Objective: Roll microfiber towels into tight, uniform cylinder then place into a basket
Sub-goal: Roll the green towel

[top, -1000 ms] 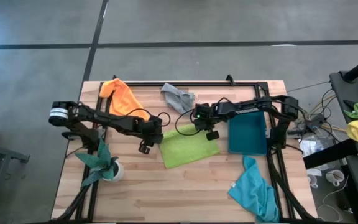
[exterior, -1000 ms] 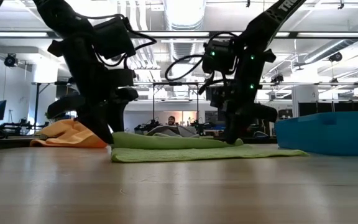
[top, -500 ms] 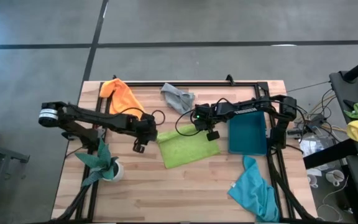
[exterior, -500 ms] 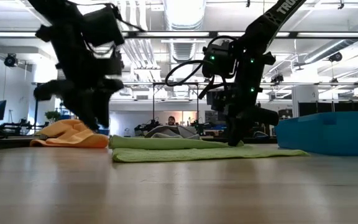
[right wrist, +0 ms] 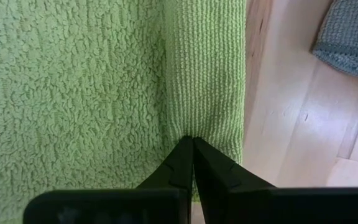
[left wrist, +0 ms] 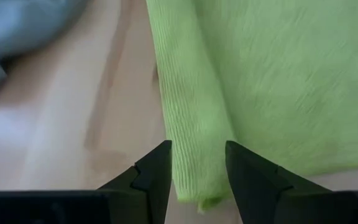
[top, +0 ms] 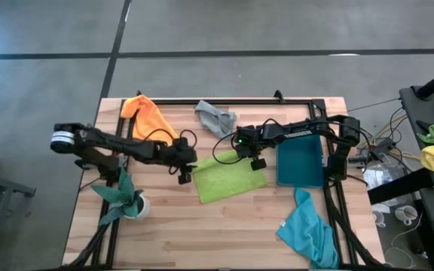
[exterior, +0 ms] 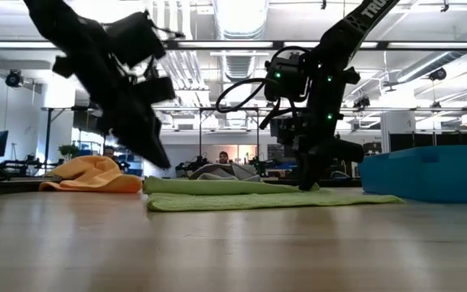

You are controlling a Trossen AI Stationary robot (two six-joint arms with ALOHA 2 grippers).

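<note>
A wooden table (top: 202,226) stands on a grey floor; the low view looks across it into a workshop with ceiling pipes. On it we see the lime green towel (top: 228,178) lying flat at the centre, its far edge folded over into a narrow first turn. The orange towel (top: 148,115) and grey towel (top: 217,117) lie at the far edge, the turquoise towel (top: 307,229) hangs at the near right corner, and the basket (top: 300,162) sits empty just right of the green towel.

The right gripper (right wrist: 190,163) is clenched, its tips pressing the folded strip. The left gripper (left wrist: 197,171) hangs just above the strip's other end, fingers parted and grasping nothing.

Risks, in our judgement: with only one end pinned, the fold may spring open or roll skewed, giving a cone rather than a cylinder; the left fingers may also catch a single layer.

The wrist views show the fold's ribbed edge and finger spacing; the high view shows the basket and other towels; the low view shows the left gripper clear of the table.
</note>
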